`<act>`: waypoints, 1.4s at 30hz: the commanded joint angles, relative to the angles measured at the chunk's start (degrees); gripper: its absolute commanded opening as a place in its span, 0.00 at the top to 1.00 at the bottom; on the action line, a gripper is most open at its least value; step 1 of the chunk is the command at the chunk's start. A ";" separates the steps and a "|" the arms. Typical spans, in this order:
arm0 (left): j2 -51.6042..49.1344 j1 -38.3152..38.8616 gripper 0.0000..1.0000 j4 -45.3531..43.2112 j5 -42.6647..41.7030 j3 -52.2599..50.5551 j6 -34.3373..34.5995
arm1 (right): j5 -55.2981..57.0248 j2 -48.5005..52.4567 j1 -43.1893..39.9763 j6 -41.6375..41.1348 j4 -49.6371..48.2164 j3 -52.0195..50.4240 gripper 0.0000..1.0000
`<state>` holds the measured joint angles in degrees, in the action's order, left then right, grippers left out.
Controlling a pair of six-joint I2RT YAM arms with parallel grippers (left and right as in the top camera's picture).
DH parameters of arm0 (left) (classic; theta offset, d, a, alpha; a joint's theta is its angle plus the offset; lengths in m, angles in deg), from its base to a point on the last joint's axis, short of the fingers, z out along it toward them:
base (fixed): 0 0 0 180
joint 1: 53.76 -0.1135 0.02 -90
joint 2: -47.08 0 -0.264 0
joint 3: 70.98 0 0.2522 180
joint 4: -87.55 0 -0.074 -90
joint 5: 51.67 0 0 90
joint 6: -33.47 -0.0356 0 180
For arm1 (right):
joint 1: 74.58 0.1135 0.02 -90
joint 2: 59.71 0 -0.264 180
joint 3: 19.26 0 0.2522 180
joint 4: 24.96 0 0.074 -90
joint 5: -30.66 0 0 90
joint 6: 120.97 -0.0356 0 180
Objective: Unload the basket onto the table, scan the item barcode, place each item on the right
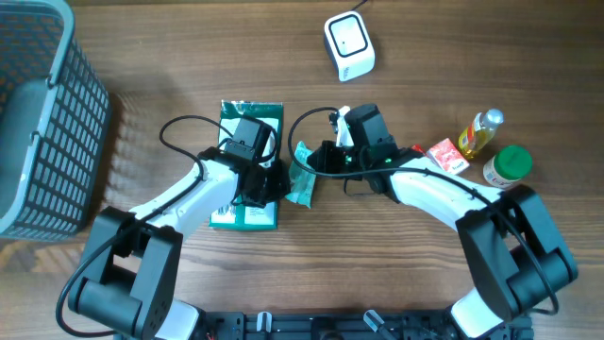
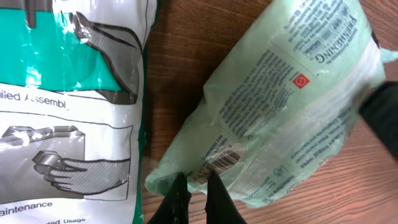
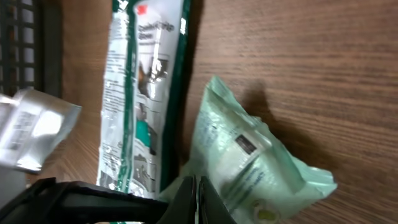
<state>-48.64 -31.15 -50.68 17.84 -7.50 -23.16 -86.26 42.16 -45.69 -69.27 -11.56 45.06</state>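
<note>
Across the wooden table [image 1: 189, 57], the far left is taken up by a grey mesh basket [image 1: 47, 123]. Near the middle, a green-and-white packet [image 1: 247, 217] is laid flat, and the left arm is stretched over it. Just to the right of that packet, touching or almost touching its edge, the pale green pouch [image 1: 302, 184] is found between the two arms.

The left gripper [image 2: 198, 190] is closed narrowly on the pouch's near edge, with a thin fold of the film pinched between its fingertips. The printed barcode [image 2: 227, 158] is seen on the pouch's upper face, just beyond that grip. The right gripper [image 3: 196, 186] is brought in from the right, and its fingers are pressed together on the pouch's edge. Whether the pouch is raised off the wood cannot be told.

At the far middle, well apart from the pouch, a white scanner [image 1: 349, 45] is set. At the right, a green-lidded jar [image 1: 508, 165], a small yellow bottle [image 1: 479, 132] and a red box [image 1: 446, 154] are grouped close together.
</note>
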 commanded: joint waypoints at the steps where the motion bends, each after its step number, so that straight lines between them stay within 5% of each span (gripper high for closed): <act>1: -0.83 0.15 0.96 -0.24 2.12 -0.66 0.57 | 1.75 5.33 1.14 -0.96 -0.04 -0.35 0.96; 5: -0.83 0.15 0.96 -0.20 3.30 -0.72 0.57 | 3.52 9.90 0.96 -8.44 4.85 -0.35 0.96; 11: -0.83 0.15 0.96 0.44 11.04 -0.98 2.25 | 7.23 9.62 0.39 -9.68 4.98 -0.33 0.95; 23: 7.30 0.39 0.96 -1.05 10.75 0.66 3.15 | 7.65 9.62 0.39 -9.53 4.52 -0.33 0.91; 33: 1.40 7.93 0.96 -1.73 17.03 0.46 3.61 | 7.61 9.62 0.39 -8.68 4.24 -0.33 0.89; 42: -2.64 7.10 0.96 -2.10 17.79 0.46 5.05 | 8.59 4.61 -2.49 -7.50 11.04 -0.33 0.82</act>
<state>-48.73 -23.41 -52.84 32.94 -6.78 -19.25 -85.86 47.14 -45.36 -78.60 -6.31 47.58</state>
